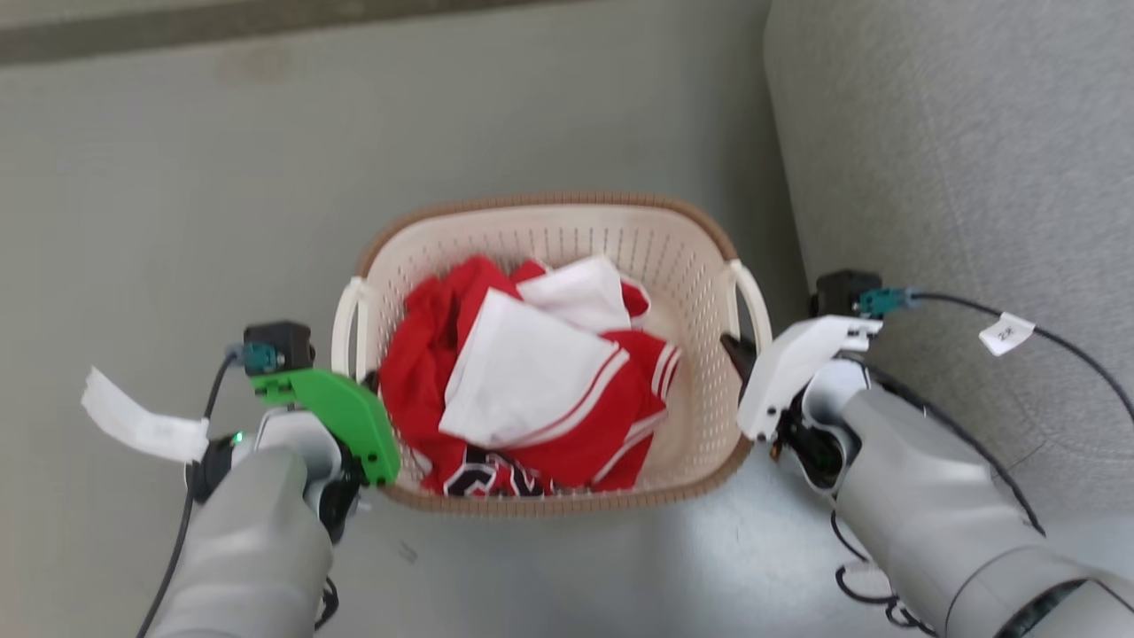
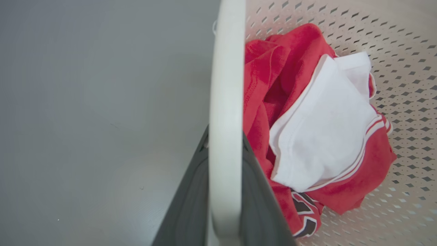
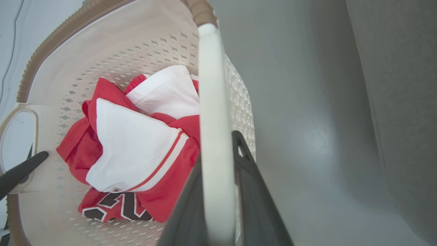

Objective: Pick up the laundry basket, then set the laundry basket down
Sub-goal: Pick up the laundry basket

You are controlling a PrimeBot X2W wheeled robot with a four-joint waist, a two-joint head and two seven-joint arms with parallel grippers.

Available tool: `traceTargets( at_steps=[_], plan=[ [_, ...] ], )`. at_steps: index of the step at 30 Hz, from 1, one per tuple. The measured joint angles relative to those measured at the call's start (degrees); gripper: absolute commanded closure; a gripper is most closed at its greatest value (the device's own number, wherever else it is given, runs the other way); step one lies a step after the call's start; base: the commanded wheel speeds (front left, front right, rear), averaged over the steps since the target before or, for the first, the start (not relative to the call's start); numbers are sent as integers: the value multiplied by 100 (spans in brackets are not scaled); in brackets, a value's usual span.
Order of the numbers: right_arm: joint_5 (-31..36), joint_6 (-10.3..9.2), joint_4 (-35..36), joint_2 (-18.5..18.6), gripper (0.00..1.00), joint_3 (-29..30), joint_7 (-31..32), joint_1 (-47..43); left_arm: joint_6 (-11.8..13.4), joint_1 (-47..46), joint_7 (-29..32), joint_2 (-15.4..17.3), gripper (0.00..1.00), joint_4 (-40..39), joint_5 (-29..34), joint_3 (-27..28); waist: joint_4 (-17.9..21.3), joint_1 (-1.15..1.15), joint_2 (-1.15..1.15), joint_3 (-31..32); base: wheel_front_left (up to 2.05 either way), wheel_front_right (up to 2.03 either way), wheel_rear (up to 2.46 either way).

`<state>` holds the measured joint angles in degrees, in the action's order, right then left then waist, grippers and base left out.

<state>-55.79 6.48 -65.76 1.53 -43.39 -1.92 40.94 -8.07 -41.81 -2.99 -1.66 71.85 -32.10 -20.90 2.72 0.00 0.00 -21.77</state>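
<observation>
While the left tool (image 2: pixel 224 136) is clamping the left handle (image 2: pixel 227 85) and the right tool (image 3: pixel 218 143) is clamping the right handle (image 3: pixel 213 85), the laundry basket (image 1: pixel 549 235) is sitting between them over the floor (image 1: pixel 177 221), so I'm reading grasp done, lift-off unclear, set-down pending.

Head camera looked steeply down on cream perforated plastic laundry basket (image 1: pixel 567 232); wrist cameras, tight against white loop handles (image 2: pixel 226 102), shared red-and-white garment (image 3: pixel 136 150).

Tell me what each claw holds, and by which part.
The basket: the left claw grips its left loop handle, and the right claw grips its right loop handle.
</observation>
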Motion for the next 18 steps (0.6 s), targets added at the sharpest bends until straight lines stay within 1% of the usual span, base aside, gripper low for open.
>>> traceTargets(
  at_steps=[11, 18],
  plan=[
    [-127, -1, 43, 4, 100, -266, 305, -527, 0, 621, 226, 1, 100, -1, -302, -99, 16, 0, 0, 862, 0, 0, 0],
    [-191, -1, 67, 7, 100, -387, 410, -776, 0, 870, 279, 2, 100, 24, -328, -130, 21, 0, 0, 1276, 0, 0, 0]
  ],
)
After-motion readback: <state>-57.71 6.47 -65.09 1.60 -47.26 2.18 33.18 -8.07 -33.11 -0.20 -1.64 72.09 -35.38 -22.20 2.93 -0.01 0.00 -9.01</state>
